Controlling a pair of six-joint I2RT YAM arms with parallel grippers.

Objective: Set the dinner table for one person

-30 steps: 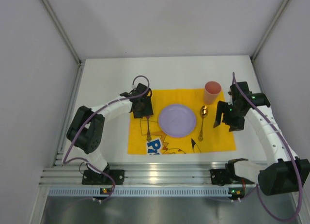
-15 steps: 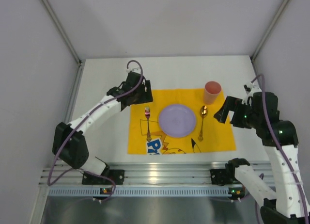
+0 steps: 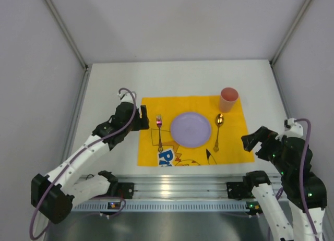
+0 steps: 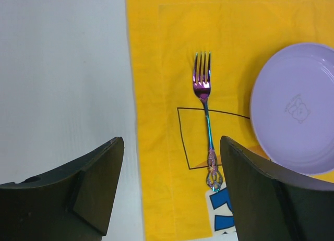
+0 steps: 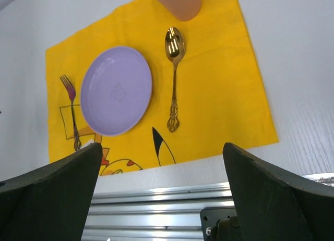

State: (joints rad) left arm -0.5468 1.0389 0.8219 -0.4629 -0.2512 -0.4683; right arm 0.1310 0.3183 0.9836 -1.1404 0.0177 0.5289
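The white dinner table (image 3: pixel 109 89) carries a yellow cartoon mat (image 3: pixel 235 142). On the mat lie a purple plate (image 3: pixel 191 129), an iridescent fork (image 3: pixel 159 131) to its left, a gold spoon (image 3: pixel 218 130) to its right and a pink cup (image 3: pixel 228 99) at the far right corner. My left gripper (image 3: pixel 143 121) is open and empty, above the mat's left edge beside the fork (image 4: pixel 204 110). My right gripper (image 3: pixel 252 141) is open and empty, raised over the mat's near right corner. The right wrist view shows the plate (image 5: pixel 117 91), spoon (image 5: pixel 174 79) and cup (image 5: pixel 177 1).
A ribbed silver rail (image 3: pixel 172 191) runs along the near edge and holds both arm bases; it also shows in the right wrist view (image 5: pixel 156 209). White walls with metal posts close in the table on the left, back and right.
Both arms have risen. The left gripper moved left, off the fork's place. The right gripper left the spoon's side and rose toward the right.
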